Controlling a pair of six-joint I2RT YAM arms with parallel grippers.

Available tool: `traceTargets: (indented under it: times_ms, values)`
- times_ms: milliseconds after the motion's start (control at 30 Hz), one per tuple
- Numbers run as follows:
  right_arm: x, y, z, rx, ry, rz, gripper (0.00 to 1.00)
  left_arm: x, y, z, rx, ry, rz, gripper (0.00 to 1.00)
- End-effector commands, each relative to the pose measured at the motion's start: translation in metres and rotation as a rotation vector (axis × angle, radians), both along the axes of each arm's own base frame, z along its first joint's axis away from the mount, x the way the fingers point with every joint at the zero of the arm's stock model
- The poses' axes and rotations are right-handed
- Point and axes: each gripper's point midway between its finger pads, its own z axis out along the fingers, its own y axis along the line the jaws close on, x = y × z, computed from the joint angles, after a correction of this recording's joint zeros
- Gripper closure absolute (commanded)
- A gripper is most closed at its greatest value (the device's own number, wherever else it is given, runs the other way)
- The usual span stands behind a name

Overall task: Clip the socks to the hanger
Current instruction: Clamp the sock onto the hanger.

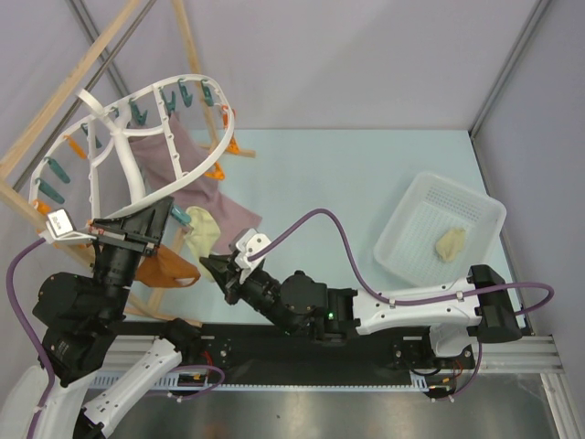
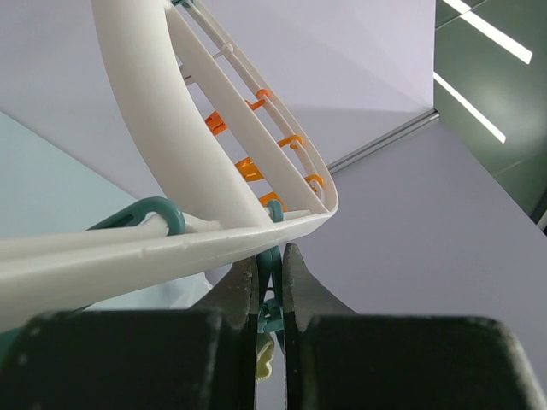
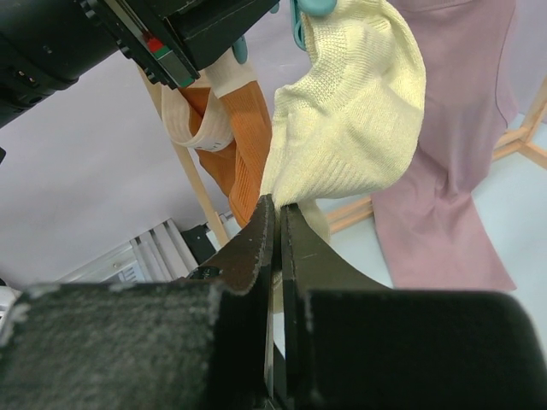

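Observation:
The hanger, a white oval frame rimmed with teal and orange pegs, hangs tilted at the upper left. My left gripper is at its near rim. In the left wrist view the left gripper is shut on a teal peg just under the hanger rim. A pale yellow sock hangs right beside that peg. My right gripper is below it; in its wrist view the right gripper is shut on the lower edge of the sock. Another sock lies in the basket.
A white perforated basket stands at the right. A mauve cloth and an orange-brown cloth hang from the hanger beside the sock. A wooden stand carries the hanger at the left.

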Motion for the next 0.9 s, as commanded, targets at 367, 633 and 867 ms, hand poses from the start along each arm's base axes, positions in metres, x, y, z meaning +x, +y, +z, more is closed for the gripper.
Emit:
traceTargets:
  times_ms: [367,633,867]
  values:
    - [-0.0071,-0.0015,0.0400,0.076,-0.053,0.023,1.00,0.0111,-0.0197,-0.0291,0.027,0.116,-0.063,1.00]
    - [-0.0047,0.0026,0.0382,0.067,-0.047,0.031,1.00,0.0086,-0.0171,-0.0272,0.035,0.107,-0.057,1.00]
    - [-0.0026,0.0037,0.0365,0.070,-0.031,0.035,1.00,0.0070,-0.0164,-0.0263,0.031,0.098,-0.059,0.98]
